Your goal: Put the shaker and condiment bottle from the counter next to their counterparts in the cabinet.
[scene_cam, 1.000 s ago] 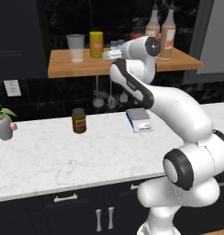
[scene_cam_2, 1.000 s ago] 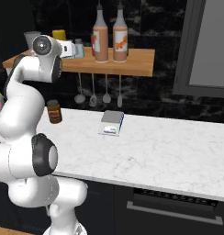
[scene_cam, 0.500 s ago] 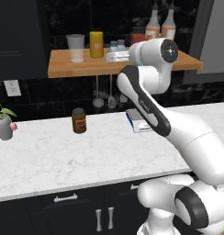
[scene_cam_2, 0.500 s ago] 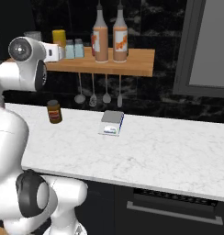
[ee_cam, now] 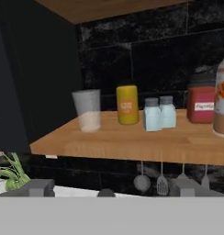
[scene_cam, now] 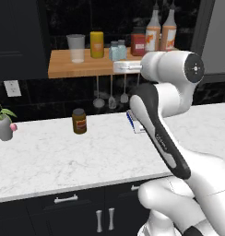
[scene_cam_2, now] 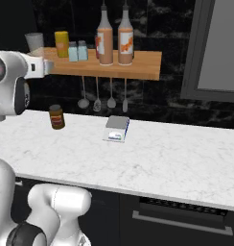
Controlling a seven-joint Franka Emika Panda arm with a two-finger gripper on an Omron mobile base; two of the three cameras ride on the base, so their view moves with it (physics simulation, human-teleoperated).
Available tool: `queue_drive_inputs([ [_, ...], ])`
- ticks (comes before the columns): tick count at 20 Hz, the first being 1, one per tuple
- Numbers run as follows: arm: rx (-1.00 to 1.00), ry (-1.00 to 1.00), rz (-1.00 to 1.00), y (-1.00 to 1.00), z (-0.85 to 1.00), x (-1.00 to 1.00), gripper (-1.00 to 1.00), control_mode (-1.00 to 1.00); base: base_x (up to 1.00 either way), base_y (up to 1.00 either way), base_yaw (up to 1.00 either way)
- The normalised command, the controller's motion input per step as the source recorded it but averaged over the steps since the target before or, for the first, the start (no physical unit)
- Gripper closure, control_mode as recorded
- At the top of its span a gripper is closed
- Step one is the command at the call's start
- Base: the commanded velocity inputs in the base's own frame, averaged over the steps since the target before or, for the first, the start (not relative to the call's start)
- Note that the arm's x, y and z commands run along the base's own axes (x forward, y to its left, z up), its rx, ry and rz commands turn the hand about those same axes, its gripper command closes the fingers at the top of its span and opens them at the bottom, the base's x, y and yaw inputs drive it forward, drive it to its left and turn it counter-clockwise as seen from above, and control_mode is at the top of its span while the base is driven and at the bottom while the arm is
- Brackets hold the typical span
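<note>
Both shakers (ee_cam: 159,113) and both bottles (scene_cam_2: 114,38) are seen together on the cabinet (ee_cam: 132,144), upper centre. Gripper (ee_cam: 102,192) appears empty; jaw width cannot be told. Neighbours could be toppled if the arm swings near.

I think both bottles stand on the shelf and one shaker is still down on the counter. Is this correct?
Not quite: both shakers stand side by side on the shelf, as the hand view shows. The two bottles are on the shelf, as you said.

shakers (scene_cam_2: 77,51) paired on cabinet (scene_cam_2: 138,71) | bottles (scene_cam_2: 114,39) side by side | counter (scene_cam_2: 152,161) below
</note>
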Motion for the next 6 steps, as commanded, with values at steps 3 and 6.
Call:
queue_drive_inputs([
  [3, 0.03, 0.0, -0.02, 0.1, 0.12, -1.0, -1.0, -1.0, 0.0, 0.0, 0.0],
  [6, 0.02, 0.0, -0.05, 0.08, 0.05, -1.0, -1.0, -1.0, 0.0, 0.0, 0.0],
])
